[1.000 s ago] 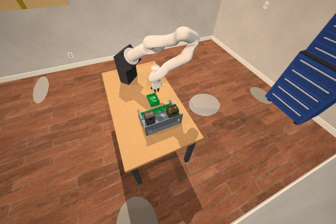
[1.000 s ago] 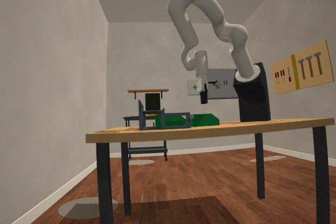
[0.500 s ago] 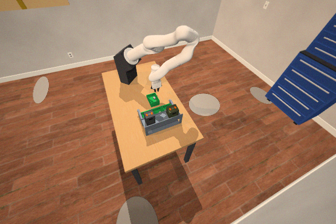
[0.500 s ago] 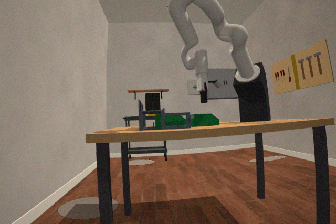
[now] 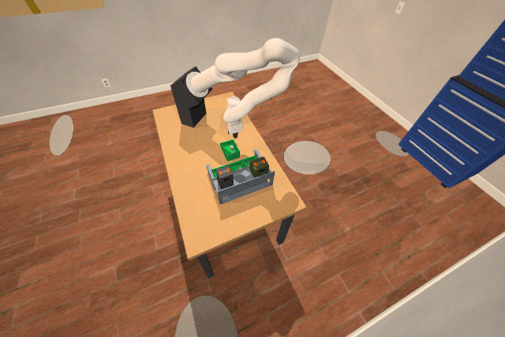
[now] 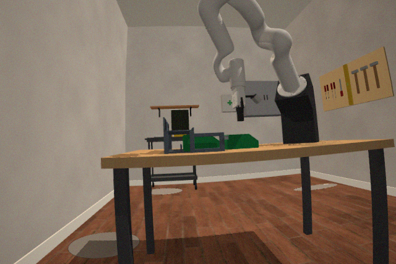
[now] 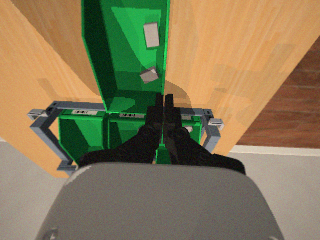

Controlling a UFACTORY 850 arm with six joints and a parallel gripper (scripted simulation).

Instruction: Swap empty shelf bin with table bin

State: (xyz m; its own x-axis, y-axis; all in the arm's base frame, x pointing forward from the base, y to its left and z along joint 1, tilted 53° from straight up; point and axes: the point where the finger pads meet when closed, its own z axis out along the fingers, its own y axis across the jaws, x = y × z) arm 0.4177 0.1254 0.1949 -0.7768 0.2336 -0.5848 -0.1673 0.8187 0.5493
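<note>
A green open bin point(image 5: 230, 149) point(image 6: 242, 141) point(image 7: 125, 55) stands on the table point(image 5: 196, 211) point(image 6: 255, 154) point(image 7: 225, 50) just behind the shelf, with two grey parts point(image 7: 150, 35) in it. The grey shelf point(image 5: 245, 189) point(image 6: 179, 141) point(image 7: 44, 125) holds green bins point(image 5: 228, 170) point(image 7: 75, 137) and two dark bins point(image 5: 225, 179) point(image 5: 258, 166) with orange parts. My gripper point(image 5: 234, 136) point(image 6: 239, 117) point(image 7: 163, 105) is shut and empty. It hangs well above the table bin, over its side wall at the end near the shelf.
The arm's black pedestal point(image 5: 189, 100) point(image 6: 297, 117) stands at the table's far end behind the bin. The shelf stands near the table's right edge.
</note>
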